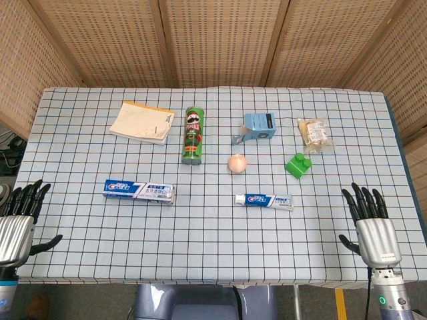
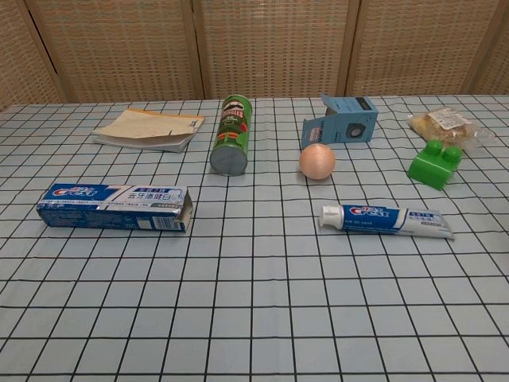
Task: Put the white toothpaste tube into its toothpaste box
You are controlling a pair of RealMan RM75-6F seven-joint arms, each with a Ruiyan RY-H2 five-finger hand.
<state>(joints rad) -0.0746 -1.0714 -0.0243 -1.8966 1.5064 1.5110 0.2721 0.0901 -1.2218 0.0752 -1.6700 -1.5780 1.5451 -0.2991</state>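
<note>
**Toothpaste tube and box lying apart, both hands waiting at the table's near edge**

Woven rattan screens are standing behind a table covered in a pale blue checked cloth [image 1: 213,253]. Near the front, the white toothpaste tube with blue lettering [image 1: 263,201] is lying flat, its cap pointing toward the robot's left. It is sitting well apart from the right hand [image 1: 370,223], which is hovering at the near right corner with fingers spread and holding nothing. The long blue-and-white cardboard toothpaste box [image 1: 139,191] is lying on its side further left, its open flap end facing the tube. The left hand [image 1: 19,217] is hovering at the near left corner, fingers apart and empty, closer to the box than to the tube.

Further back, a green cylindrical crisp can [image 1: 193,136] is lying on its side, with a peach-coloured ball [image 1: 237,163], a green plastic building brick [image 1: 298,165], a small light blue carton [image 1: 258,127], a clear-wrapped snack packet [image 1: 313,133] and a tan paper notepad [image 1: 141,123] spread around it.
</note>
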